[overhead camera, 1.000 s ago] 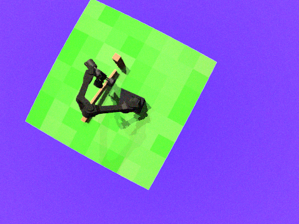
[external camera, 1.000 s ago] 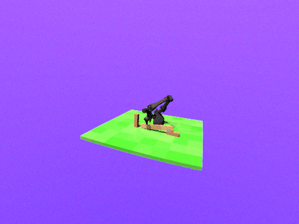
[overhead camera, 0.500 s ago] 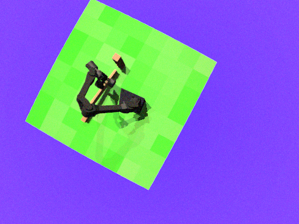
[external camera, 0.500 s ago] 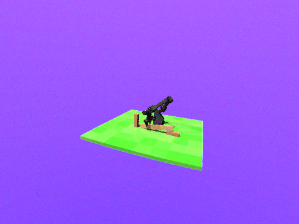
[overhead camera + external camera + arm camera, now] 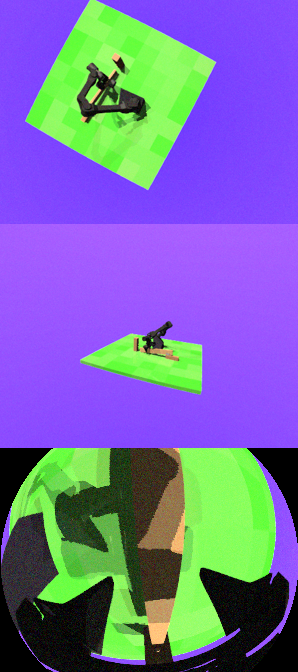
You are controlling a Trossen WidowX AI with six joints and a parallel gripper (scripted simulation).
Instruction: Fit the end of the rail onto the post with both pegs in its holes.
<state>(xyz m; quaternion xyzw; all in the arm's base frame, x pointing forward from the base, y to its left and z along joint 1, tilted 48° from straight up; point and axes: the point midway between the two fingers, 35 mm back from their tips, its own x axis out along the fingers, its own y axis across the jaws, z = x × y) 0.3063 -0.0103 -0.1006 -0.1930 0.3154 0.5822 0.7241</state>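
Purple background everywhere, with a green checkered table [image 5: 171,92] sitting in the middle of it like a tilted square. On it there's a dark robot arm [image 5: 107,107] folded into a sort of triangle shape, with its base [image 5: 141,108] on the side of the rail away from its elbow.

The wooden rail [image 5: 98,93] runs diagonally across the table in the top view. Its near end sits a little short of the short wooden post [image 5: 116,57], not touching it, so there's a visible gap of green between them. From the side view the rail [image 5: 159,350] looks low and slightly sloped, with the post [image 5: 136,344] standing upright just beside its end. The far end goes into the low block [image 5: 174,358], though it's too small for me to see the bracket properly. Can't make out the pegs either.

The gripper [image 5: 106,81] is hovering right over the rail, close to the post end, with the fingers spread wide and nothing held between them. In the wrist view you can see the rail [image 5: 158,531] running straight up the middle of the frame, with the two dark fingers standing well out to either side of it, so it's straddling the rail without gripping. Part of the rail is in shadow there.
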